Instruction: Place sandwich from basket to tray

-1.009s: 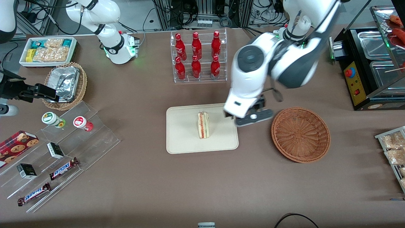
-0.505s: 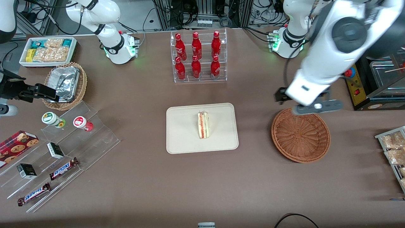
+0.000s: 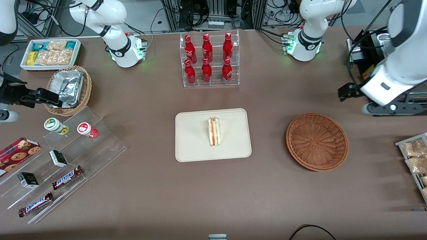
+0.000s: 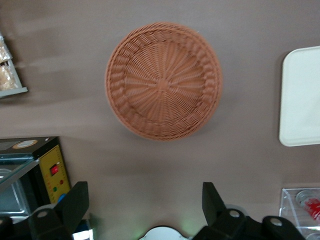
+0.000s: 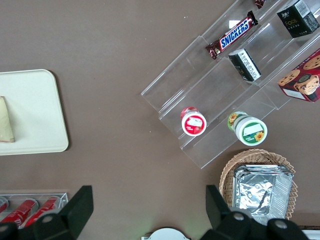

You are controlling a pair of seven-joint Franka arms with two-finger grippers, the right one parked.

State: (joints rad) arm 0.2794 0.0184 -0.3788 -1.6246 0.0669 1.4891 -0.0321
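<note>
The sandwich [image 3: 214, 131] stands on its edge in the middle of the cream tray [image 3: 193, 146], its red and green filling facing up. The reddish-brown wicker basket [image 3: 317, 141] beside the tray holds nothing. My gripper [image 3: 383, 103] hangs high above the table, past the basket toward the working arm's end, beside the black machine. In the left wrist view the gripper [image 4: 144, 202] is open with nothing between its dark fingers [image 4: 75, 205], and it looks down on the basket [image 4: 163, 80] and a corner of the tray [image 4: 302, 95]. The right wrist view catches the tray [image 5: 35, 110] and the sandwich's edge [image 5: 5, 120].
A clear rack of red bottles [image 3: 208, 60] stands farther from the camera than the tray. A black machine [image 3: 383, 66] and a rack of snack bags [image 3: 413, 156] sit at the working arm's end. Acrylic steps with candy bars [image 3: 66, 156] and a foil-filled wicker basket [image 3: 68, 88] lie toward the parked arm's end.
The gripper has swung from the tray's edge, across the basket, out toward the working arm's end of the table. The sandwich stays put on the tray.
</note>
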